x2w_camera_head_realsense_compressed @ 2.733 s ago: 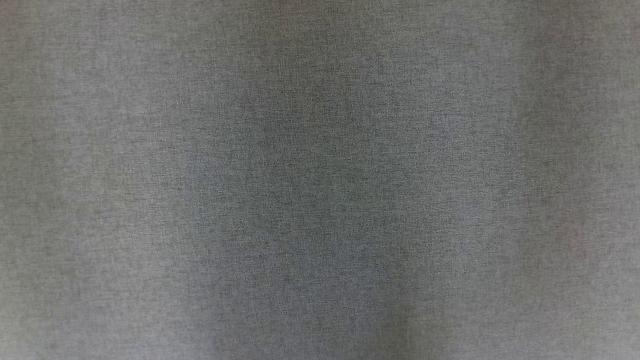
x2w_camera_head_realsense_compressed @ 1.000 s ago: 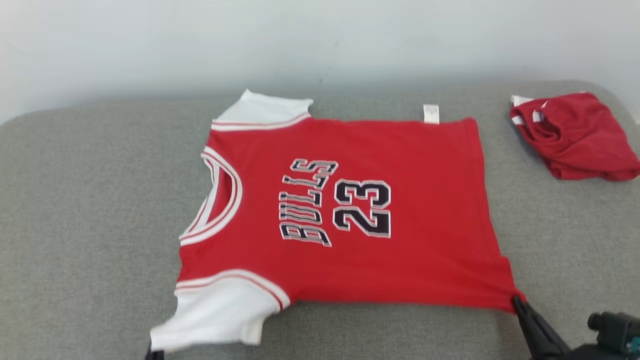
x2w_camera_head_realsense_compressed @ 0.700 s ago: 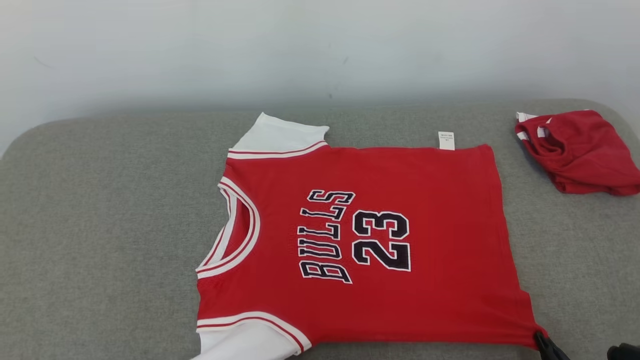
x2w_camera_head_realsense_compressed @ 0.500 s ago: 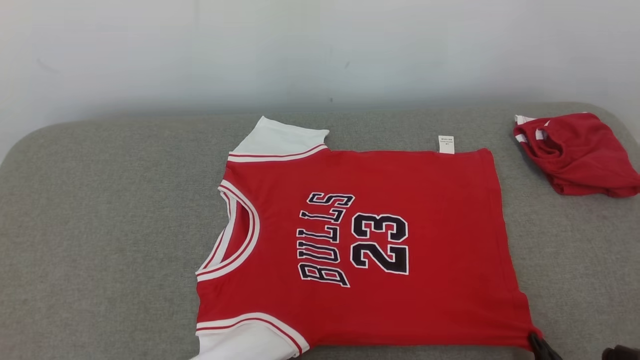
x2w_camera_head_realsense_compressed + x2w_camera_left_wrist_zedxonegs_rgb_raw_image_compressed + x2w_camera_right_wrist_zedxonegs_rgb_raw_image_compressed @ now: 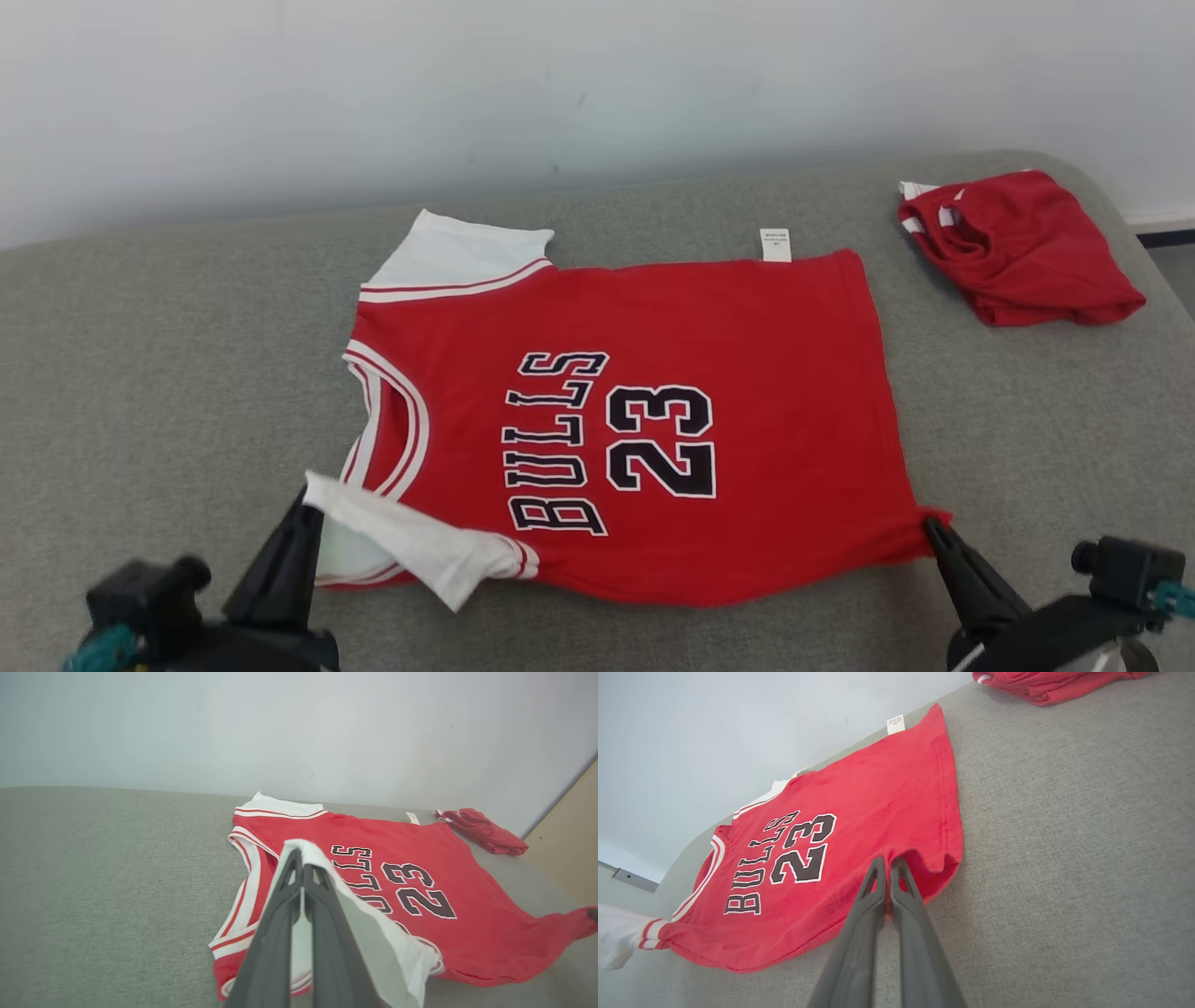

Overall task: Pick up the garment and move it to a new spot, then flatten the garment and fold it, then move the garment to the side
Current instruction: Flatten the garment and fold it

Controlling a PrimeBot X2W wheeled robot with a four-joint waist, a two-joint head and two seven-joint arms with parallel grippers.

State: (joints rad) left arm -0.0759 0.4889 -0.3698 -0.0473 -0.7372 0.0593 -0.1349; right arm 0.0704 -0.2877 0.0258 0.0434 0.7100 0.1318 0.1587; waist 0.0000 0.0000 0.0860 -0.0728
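The garment (image 5: 775, 373) was red, with white sleeves (image 5: 457, 257) and black white-edged lettering (image 5: 653, 439); the cushion (image 5: 140, 373) was grey; the bundle (image 5: 1022, 252) was red.

jersey (image 5: 747, 327): matt red cloth | cushion (image 5: 140, 373): rough grey weave | fingers (image 5: 275, 933): matt dark plastic

Plain indoor rm, maybe home or lab: grey upholstered pad (image 5: 140, 373) w/ bare white wall (image 5: 597, 84) behind.

The red fabric jersey with white sleeves (image 5: 775, 373) bears "BULLS" and the number "23" in black, white-edged characters. Print on its small white side tag (image 5: 775, 245) is too small to read.
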